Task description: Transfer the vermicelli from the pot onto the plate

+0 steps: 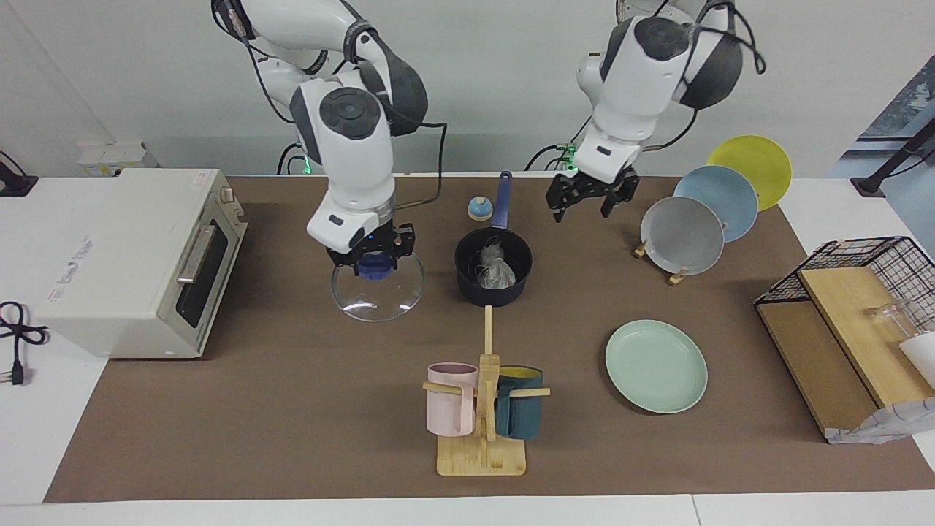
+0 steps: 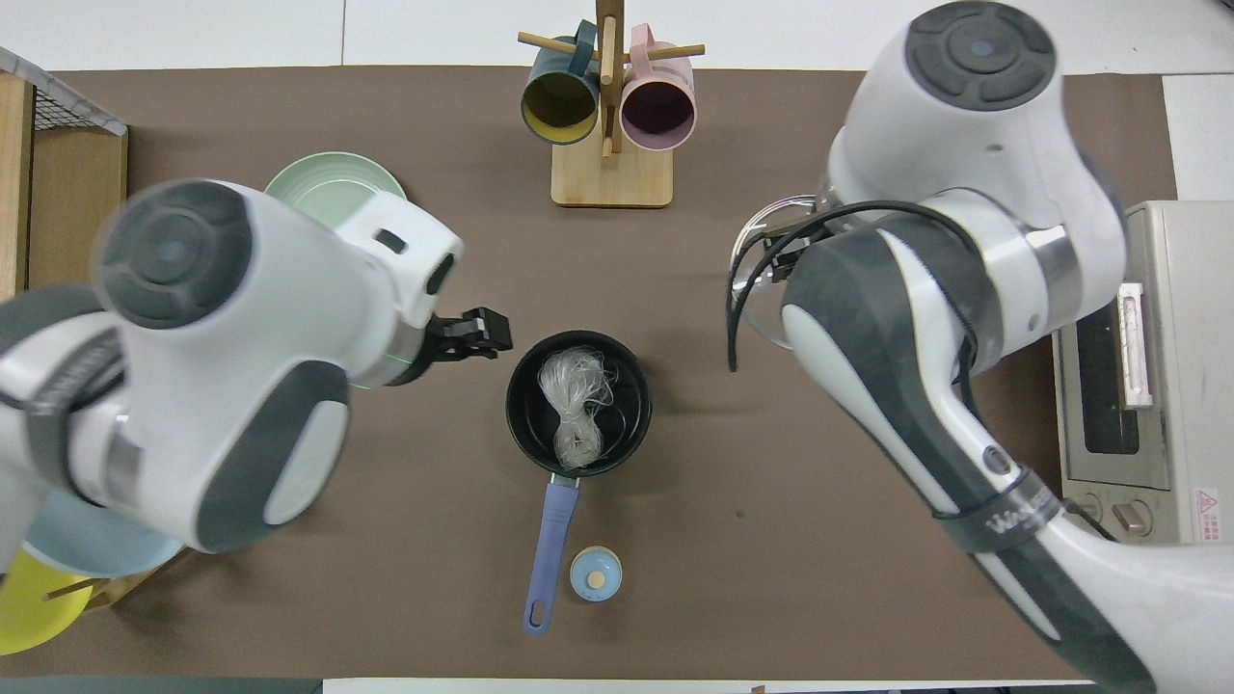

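Vermicelli: whitish, glossy bundle lying inside the pot, uncovered.

Pot: dark navy saucepan with a black inside, standing mid-worktop; its long blue handle points toward the robots.

Small blue round piece: on the worktop just beside the handle's end.

Plate: pale mint green, bare, flat on the brown mat, farther from the robots than the pot and toward the left arm's end of the worktop.

Glass lid: round, clear, blue knob on top; hangs tilted in the air beside the pot, toward the right arm's end.

Right gripper: clamped on the lid's knob, carrying the lid over bare mat between the pot and the toaster oven.

Left gripper: fingers spread apart, holding nothing, raised over the mat between the pot's handle and the plate rack.

Plate rack: wooden, holding grey, light-blue and yellow plates on edge.

Mug stand: wooden, with a pink mug and a navy mug, farther from the robots than the pot.

Toaster oven: at the right arm's end.

Wire basket: at the left arm's end.
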You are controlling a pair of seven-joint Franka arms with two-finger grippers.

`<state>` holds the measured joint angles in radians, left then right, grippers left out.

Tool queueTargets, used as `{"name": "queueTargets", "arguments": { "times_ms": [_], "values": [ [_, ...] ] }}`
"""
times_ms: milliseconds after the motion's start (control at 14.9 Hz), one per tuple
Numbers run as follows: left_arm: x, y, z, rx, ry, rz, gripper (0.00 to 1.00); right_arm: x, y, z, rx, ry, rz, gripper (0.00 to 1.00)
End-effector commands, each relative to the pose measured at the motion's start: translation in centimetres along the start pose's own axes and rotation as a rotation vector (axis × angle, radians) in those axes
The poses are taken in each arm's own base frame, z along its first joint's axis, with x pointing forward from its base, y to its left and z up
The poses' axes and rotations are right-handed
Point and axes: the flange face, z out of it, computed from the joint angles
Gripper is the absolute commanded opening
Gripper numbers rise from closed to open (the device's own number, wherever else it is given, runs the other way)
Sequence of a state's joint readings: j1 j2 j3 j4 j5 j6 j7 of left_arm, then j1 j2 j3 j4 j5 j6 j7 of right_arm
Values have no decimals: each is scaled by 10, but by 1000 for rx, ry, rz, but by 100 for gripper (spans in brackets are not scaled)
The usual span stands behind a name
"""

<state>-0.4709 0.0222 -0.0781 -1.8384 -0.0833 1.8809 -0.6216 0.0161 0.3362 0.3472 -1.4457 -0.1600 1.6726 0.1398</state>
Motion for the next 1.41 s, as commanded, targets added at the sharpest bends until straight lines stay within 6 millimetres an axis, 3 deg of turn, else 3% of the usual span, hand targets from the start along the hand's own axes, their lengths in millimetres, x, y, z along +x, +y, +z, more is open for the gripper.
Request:
{"name": "queueTargets", "arguments": {
  "times_ms": [0, 268, 403, 671, 872, 940, 1007, 1141, 1342],
  "values": [
    [-14, 46, 76, -1, -26, -30, 100, -6, 45, 15, -14, 14, -53, 63],
    [-36, 66, 133, -10, -13, -50, 100, -30, 75, 77, -30, 81, -91, 63],
    [-45, 69, 153, 2, -23, -49, 100, -33, 85, 95, -26, 92, -78, 63],
    [-45, 77, 185, 4, -22, -54, 100, -35, 89, 134, -10, 105, -102, 63],
    [-47, 81, 197, 11, -26, -29, 100, -35, 100, 160, 6, 107, -102, 63],
    [-47, 80, 197, 14, -26, -15, 94, -35, 101, 162, 7, 106, -111, 63],
    [-47, 81, 196, 15, -24, -5, 80, -35, 102, 163, 8, 103, -112, 63],
    [-46, 82, 194, 17, -25, 20, 4, -35, 103, 168, 11, 96, -108, 66],
    [-41, 81, 185, 9, -18, 27, 0, -35, 101, 178, 18, 90, -102, 71]
  ]
}}
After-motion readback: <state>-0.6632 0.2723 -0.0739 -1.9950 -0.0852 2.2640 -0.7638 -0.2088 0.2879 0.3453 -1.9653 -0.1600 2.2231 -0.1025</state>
